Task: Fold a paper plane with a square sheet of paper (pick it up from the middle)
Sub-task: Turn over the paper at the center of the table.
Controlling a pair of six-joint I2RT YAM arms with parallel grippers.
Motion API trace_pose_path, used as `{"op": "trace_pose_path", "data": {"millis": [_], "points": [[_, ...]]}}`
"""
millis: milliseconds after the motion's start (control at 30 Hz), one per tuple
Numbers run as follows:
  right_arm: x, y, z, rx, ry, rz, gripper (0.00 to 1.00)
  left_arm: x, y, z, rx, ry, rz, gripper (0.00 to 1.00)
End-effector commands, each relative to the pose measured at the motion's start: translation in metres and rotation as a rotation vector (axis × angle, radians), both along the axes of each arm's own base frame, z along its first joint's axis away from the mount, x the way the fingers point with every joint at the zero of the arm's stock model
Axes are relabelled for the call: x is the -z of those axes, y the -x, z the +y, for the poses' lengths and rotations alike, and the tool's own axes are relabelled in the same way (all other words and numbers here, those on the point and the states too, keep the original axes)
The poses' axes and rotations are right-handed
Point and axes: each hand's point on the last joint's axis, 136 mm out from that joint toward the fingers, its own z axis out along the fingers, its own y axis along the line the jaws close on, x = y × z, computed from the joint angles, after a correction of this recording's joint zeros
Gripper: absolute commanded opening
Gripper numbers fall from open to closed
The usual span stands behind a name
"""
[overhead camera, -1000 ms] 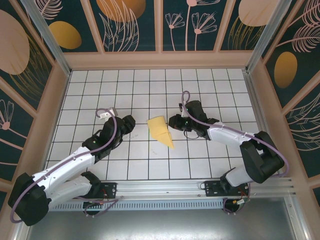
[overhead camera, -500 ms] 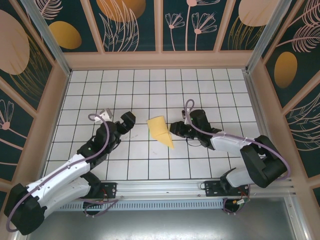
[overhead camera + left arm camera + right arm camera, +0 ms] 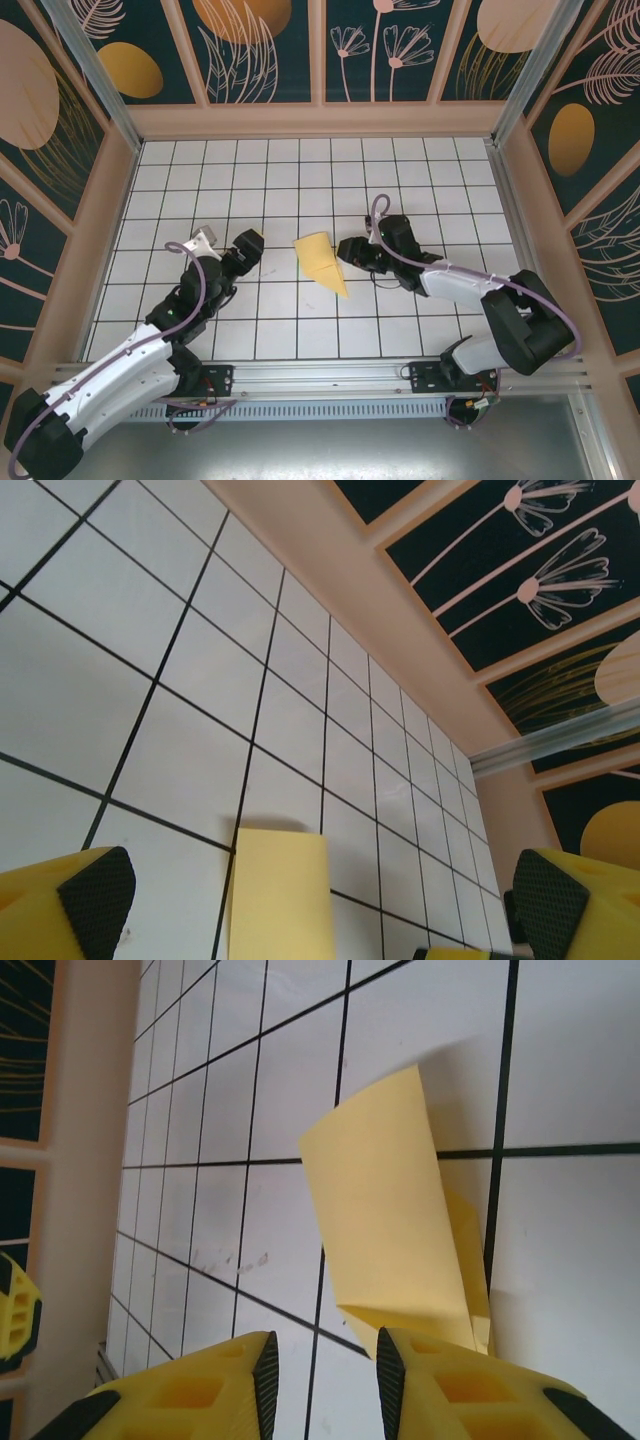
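From above, folded yellow paper (image 3: 321, 262) flat on the gridded table (image 3: 420, 180), between my left claw (image 3: 249, 244) and my right claw (image 3: 346, 248), touching neither, left wrist, left claw (image 3: 320, 898) spread wide, paper (image 3: 278, 895) lying ahead between its pads, right wrist, right claw (image 3: 325, 1360) narrowly parted over bare tile, paper (image 3: 385, 1225) just beyond.

From above and behind my two bases (image 3: 200, 380), the fixed camera takes in the whole gridded table (image 3: 300, 160). My left wrist camera skims low toward the far wall (image 3: 330, 590); my right looks closely down. All three share the folded yellow paper (image 3: 322, 262).
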Motion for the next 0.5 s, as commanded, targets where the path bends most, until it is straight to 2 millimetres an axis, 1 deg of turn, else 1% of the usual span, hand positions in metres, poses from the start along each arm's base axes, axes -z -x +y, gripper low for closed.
{"op": "trace_pose_path", "data": {"millis": [0,67,133,167,233,333,467], "points": [[0.005,-0.007,0.002,0.007,0.041,0.01,0.35,0.001,0.002,-0.004,0.023,0.032,-0.016,0.99],[0.011,-0.011,0.004,0.023,0.032,0.031,0.36,0.007,0.003,-0.001,0.014,0.028,-0.01,0.99],[0.013,-0.015,0.012,0.002,0.022,0.029,0.36,0.008,0.004,0.0,0.013,0.021,-0.012,0.99],[0.017,-0.017,0.016,-0.009,0.028,0.036,0.36,0.008,0.004,0.0,0.015,0.018,-0.014,0.99],[0.024,-0.022,0.022,-0.024,0.047,0.055,0.27,0.006,0.004,0.0,0.018,0.014,-0.018,0.99],[0.031,-0.033,0.03,-0.041,0.068,0.061,0.27,0.005,0.004,0.0,0.021,0.011,-0.023,0.99],[0.04,-0.043,0.046,-0.086,0.054,0.074,0.25,0.007,0.005,0.0,0.02,0.011,-0.018,0.99]]}}
